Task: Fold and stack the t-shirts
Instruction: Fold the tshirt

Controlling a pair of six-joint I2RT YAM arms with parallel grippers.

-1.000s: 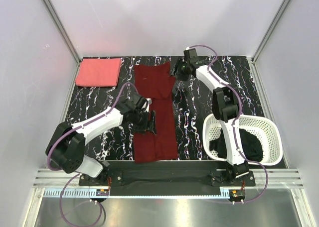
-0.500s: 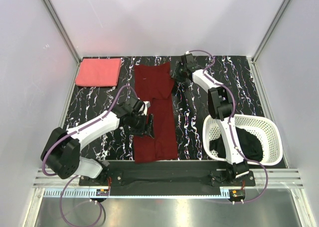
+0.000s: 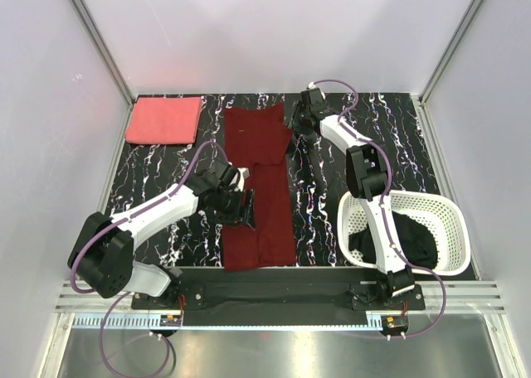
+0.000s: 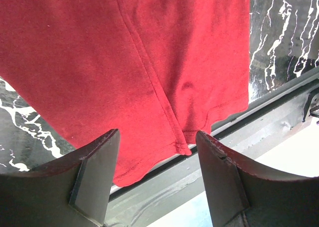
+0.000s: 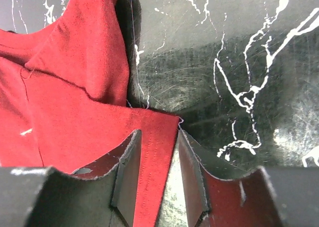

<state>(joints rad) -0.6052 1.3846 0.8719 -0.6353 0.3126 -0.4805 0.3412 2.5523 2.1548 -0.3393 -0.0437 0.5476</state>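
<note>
Both parted; left gripper (image 4: 157,137) over maroon shirt (image 4: 149,48); right gripper (image 5: 158,135) straddling its edge.

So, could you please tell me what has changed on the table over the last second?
The right gripper crept left onto the far right edge of the maroon shirt; its fingers now straddle the cloth. The left gripper, open, shifted slightly nearer over the shirt's left side. The maroon shirt, the folded pink shirt, the basket and the black shirt in it stayed put.
</note>
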